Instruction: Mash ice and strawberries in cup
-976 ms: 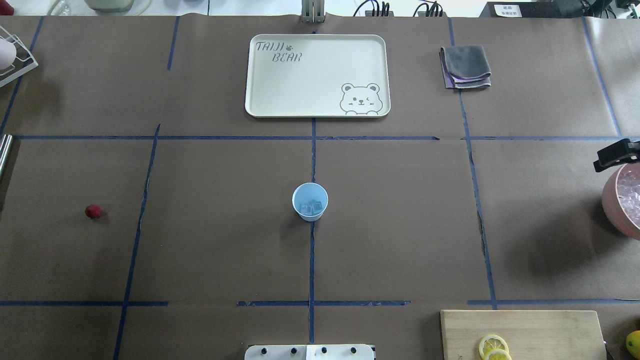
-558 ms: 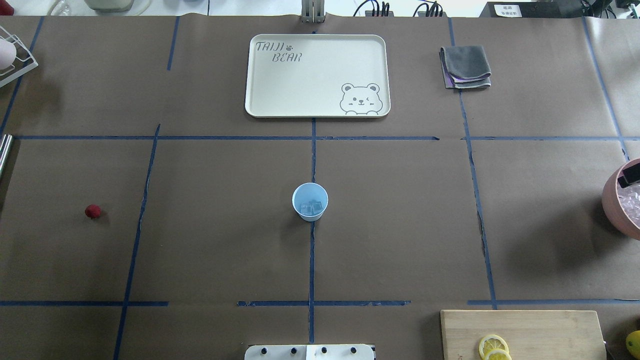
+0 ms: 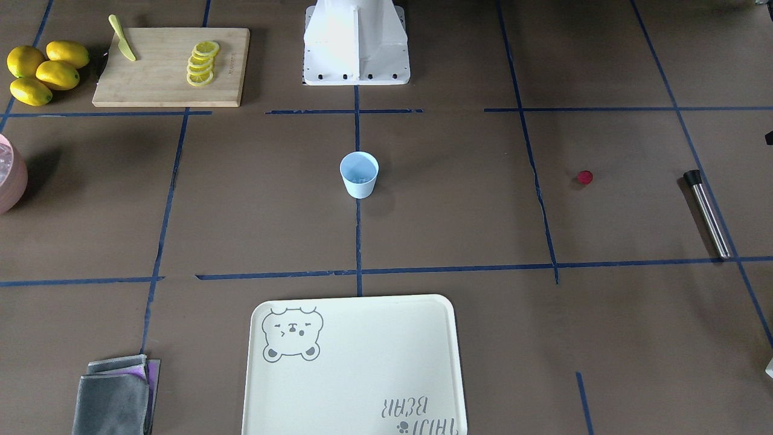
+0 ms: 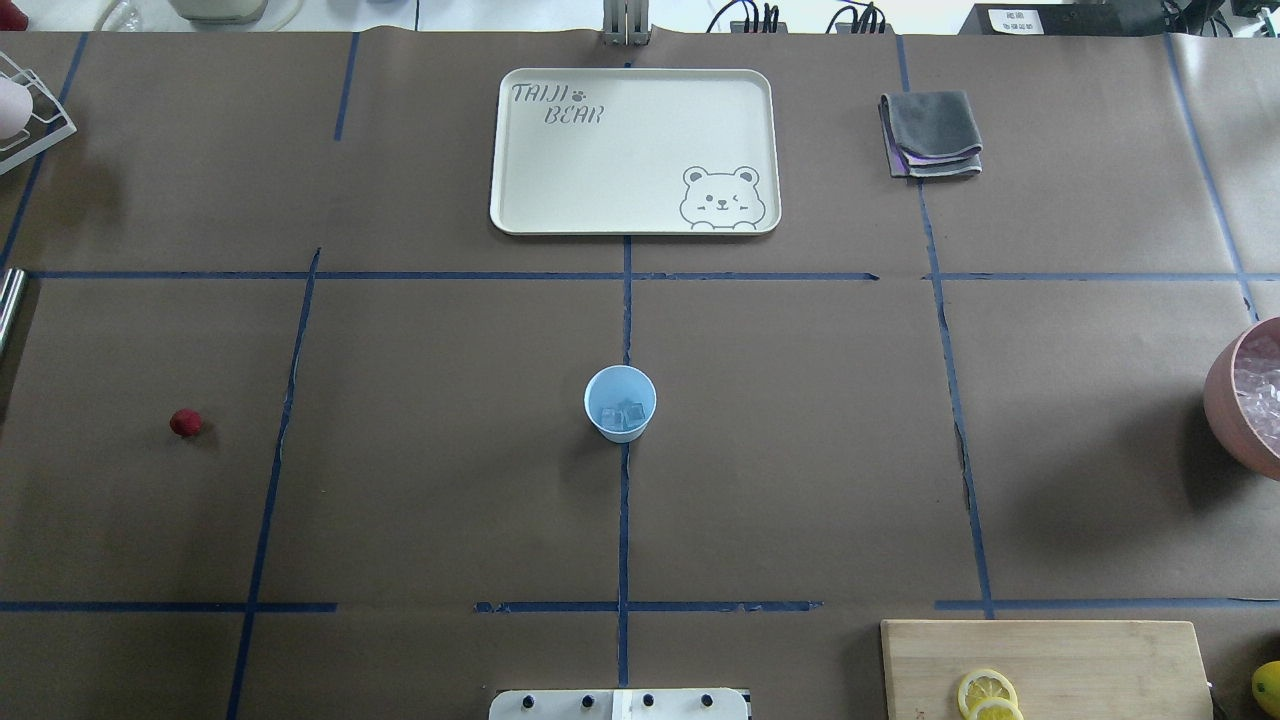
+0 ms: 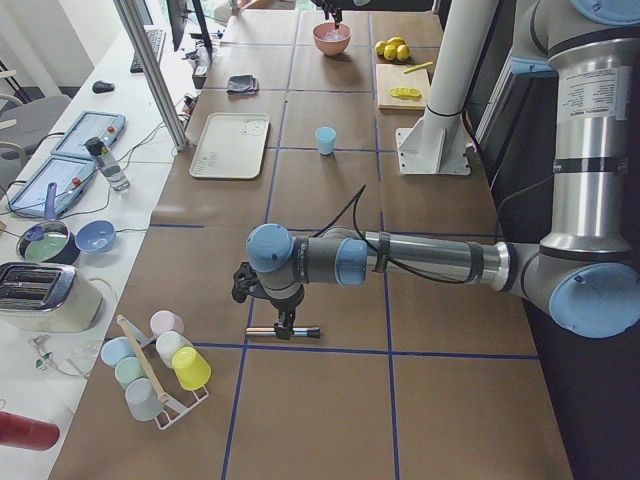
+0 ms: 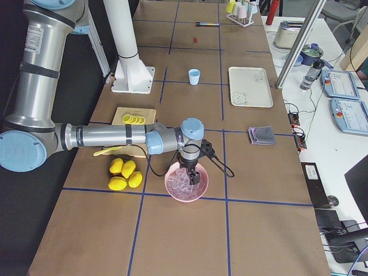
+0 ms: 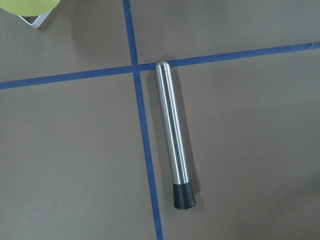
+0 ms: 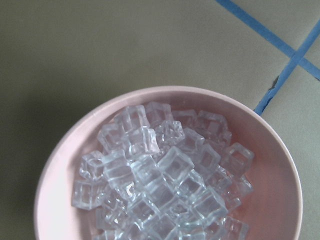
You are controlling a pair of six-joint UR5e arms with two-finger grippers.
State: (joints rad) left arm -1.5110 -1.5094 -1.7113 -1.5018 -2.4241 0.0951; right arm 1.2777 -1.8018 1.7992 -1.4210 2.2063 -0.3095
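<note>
At the table's centre, the light blue cup (image 4: pixel 620 403) stands upright on the tape line with a few ice cubes (image 4: pixel 627 412) at its bottom. The strawberry (image 4: pixel 185 422) lies well apart on the paper toward the robot's left, not yet in the cup. The right gripper (image 6: pixel 191 177) has slipped out of the overhead view within the last second. It showed there at the right edge above the pink bowl (image 4: pixel 1224 400), and now only the bowl remains. From the side it hangs low over the bowl, and its wrist camera looks straight down on the heaped cubes (image 8: pixel 160 185). Whether its fingers are apart or together cannot be told. The left gripper (image 5: pixel 284 322) hovers over the steel muddler (image 7: pixel 173 140), which lies flat beside a tape line, and its state cannot be told either. The shift probably means another cube is being fetched. If so, ice loading is unfinished, and the strawberry and the mashing are yet to come.
</note>
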